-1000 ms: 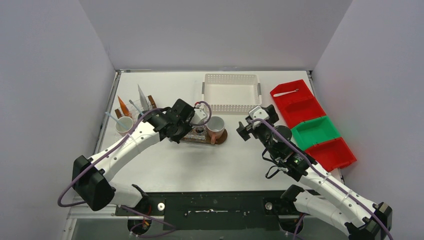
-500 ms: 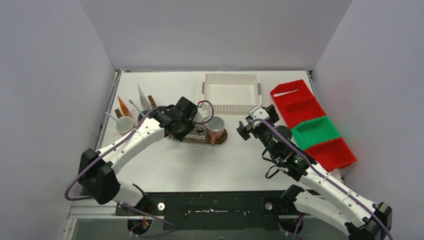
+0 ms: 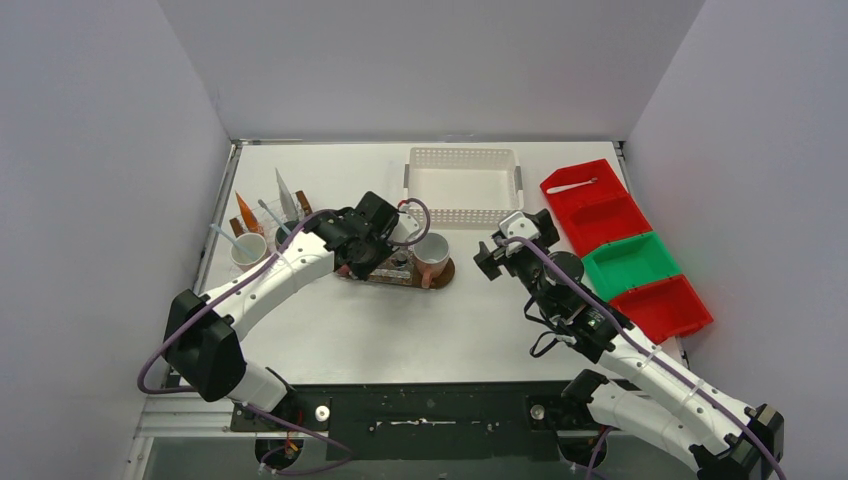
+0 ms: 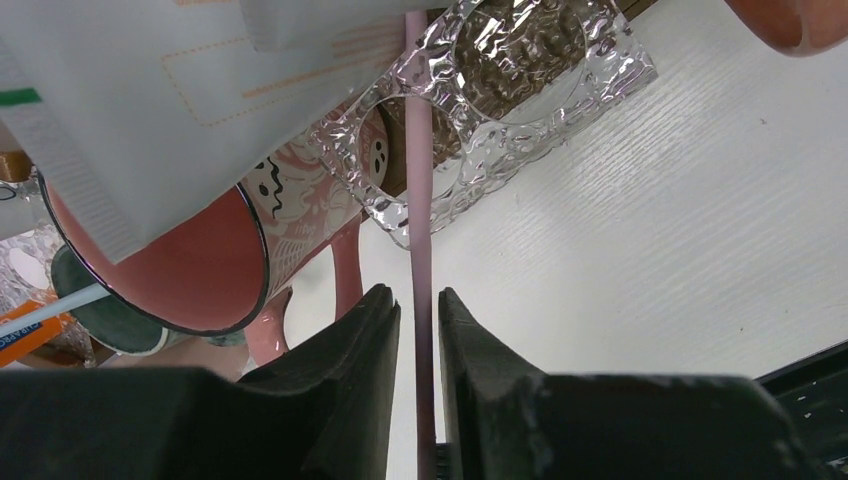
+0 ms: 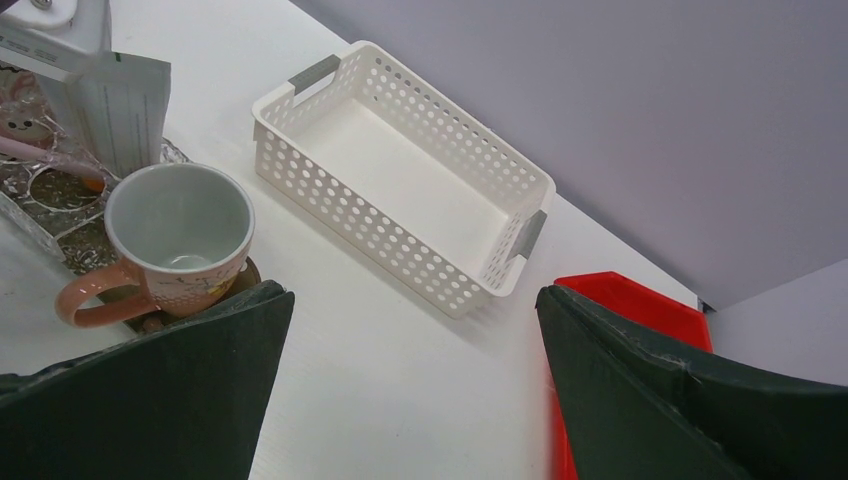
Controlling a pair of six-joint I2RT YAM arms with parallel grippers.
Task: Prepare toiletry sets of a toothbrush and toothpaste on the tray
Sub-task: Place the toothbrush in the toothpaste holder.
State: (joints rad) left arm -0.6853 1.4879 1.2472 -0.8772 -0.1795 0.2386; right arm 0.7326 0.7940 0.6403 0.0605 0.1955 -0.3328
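Left pincer (image 4: 418, 400): jaws narrow, with the slim handle of a pink toothbrush (image 4: 419, 200) standing in the slot between them. A hairline of light shows along one side of the handle. I cannot tell whether I am pinching it or only bracketing it. The handle runs straight away from my fingers (image 4: 350, 390) and crosses a corner of the clear, knobbly glass tray (image 4: 560, 70). It then passes out of sight under a white tube (image 4: 150, 90), so the bristle end is hidden.

Just beside the handle, on its left in my wrist view, is a patterned mug (image 4: 290, 215). It is pink inside with a dark rim and a pink ear, and the white tube stands in front of its mouth. Past it is a dark green mug (image 4: 105, 318), only partly in frame, with a pale brush stem (image 4: 50, 308) leaning out.

From overhead, my left pincer sits over the left end of the tray, mid-table (image 3: 400, 330). At the tray's right end stands a white mug with a pink handle (image 5: 180, 235). By the table's left edge, well apart from the tray, a pinkish-white mug (image 3: 248, 250) holds a brush.

Right pincer (image 5: 408, 300): jaws spread wide over bare tabletop, hovering just right of the tray. Beyond it is a white perforated basket (image 5: 400, 180). Along the right side are two red bins with a green bin (image 3: 630, 262) between them.
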